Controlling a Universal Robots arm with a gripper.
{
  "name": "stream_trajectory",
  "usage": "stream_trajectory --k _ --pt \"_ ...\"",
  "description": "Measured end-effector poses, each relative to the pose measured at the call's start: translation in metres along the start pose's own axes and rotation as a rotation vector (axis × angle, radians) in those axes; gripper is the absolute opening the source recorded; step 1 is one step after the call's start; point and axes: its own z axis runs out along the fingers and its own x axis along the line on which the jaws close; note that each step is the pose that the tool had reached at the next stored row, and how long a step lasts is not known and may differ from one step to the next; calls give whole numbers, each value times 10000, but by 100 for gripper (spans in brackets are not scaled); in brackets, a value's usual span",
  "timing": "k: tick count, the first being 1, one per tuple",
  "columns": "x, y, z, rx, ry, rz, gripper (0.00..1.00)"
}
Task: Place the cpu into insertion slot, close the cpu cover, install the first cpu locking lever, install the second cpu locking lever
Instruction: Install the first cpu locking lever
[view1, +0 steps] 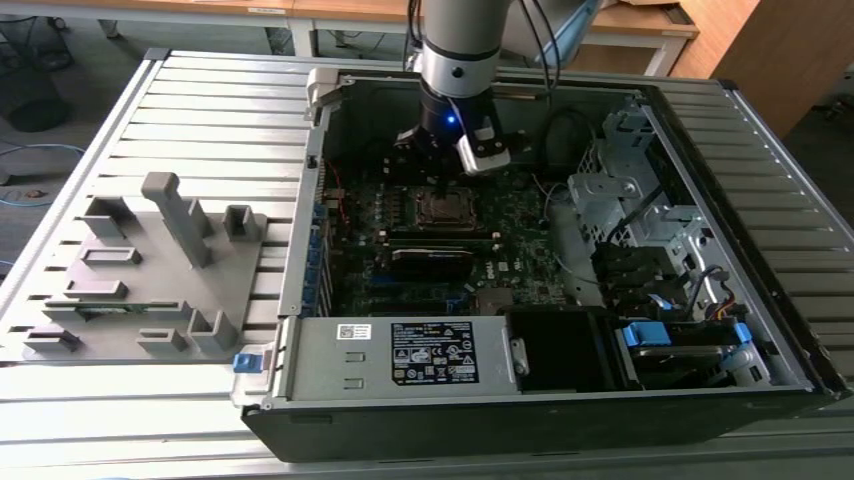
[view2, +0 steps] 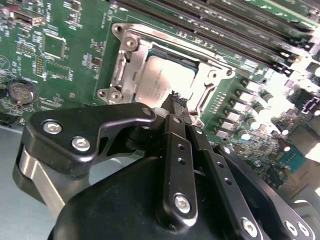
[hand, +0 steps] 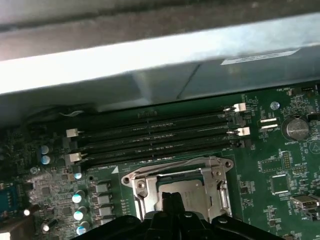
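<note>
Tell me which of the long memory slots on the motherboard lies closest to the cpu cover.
In the first wrist view, the long black slot that runs directly along the cpu cover. The other slots lie parallel beyond it, toward the case wall.

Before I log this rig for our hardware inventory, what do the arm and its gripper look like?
In the exterior view the arm is a silvery-grey tube with a darker joint band, black cables running beside it, a small blue light and a white boxy module near the wrist. In the second wrist view the gripper is matte black, with rounded linkage plates, silver screws, a bare metal pivot and slim perforated fingers.
</note>
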Motion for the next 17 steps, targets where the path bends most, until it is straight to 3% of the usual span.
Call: stream_trajectory --k 5,12,17 --pt "-63 -8 8 0 1 -61 11" --pt "-84 -104 8 -1 -14 -98 11" --pt "-84 -109 0 2 -14 -100 11"
